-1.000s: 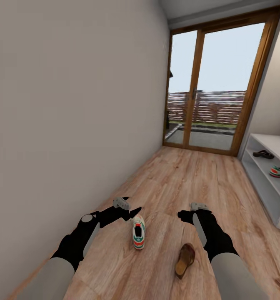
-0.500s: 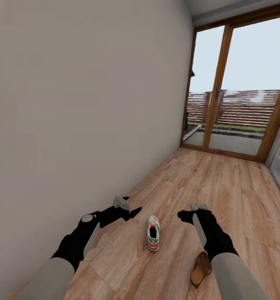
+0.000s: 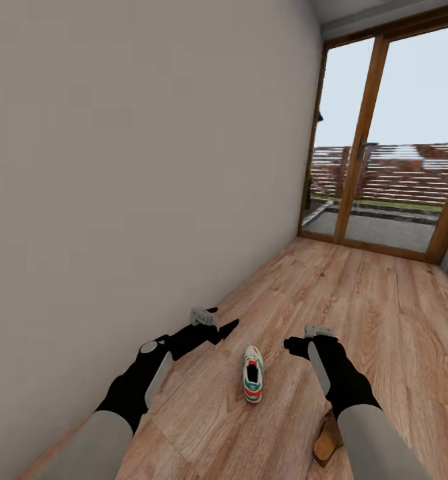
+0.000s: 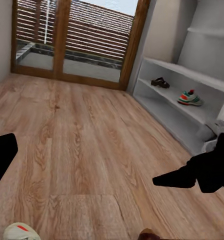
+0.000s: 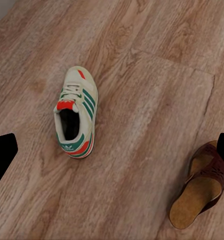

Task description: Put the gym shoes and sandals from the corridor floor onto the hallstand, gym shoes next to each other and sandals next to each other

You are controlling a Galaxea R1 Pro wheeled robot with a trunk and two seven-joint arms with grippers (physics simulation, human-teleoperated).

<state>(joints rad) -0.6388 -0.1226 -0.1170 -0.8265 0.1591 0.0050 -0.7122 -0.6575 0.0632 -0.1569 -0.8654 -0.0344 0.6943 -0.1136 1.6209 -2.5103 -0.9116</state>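
One gym shoe (image 3: 253,374) lies on the corridor floor (image 3: 357,300) between my two arms, white with teal stripes and an orange-red heel. From the right wrist it is the gym shoe (image 5: 75,112) with a brown sandal (image 5: 202,184) beside it. In the head view my right forearm hides part of that sandal (image 3: 329,440). My left gripper (image 3: 223,319) hangs open just left of the shoe. My right gripper (image 3: 294,345) is open to the shoe's right, above the floor. The left wrist view takes in the hallstand (image 4: 187,74), whose shelf holds a second sandal (image 4: 160,82) and a second gym shoe (image 4: 191,98).
A plain grey wall (image 3: 117,167) runs close along my left side. Glass doors in a wooden frame (image 3: 377,133) close the corridor's far end. Bare wood planks stretch ahead toward the doors.
The head view has swung left, taking the hallstand out of frame. The shoe and sandal lie where they were. My left gripper has reached slightly forward.
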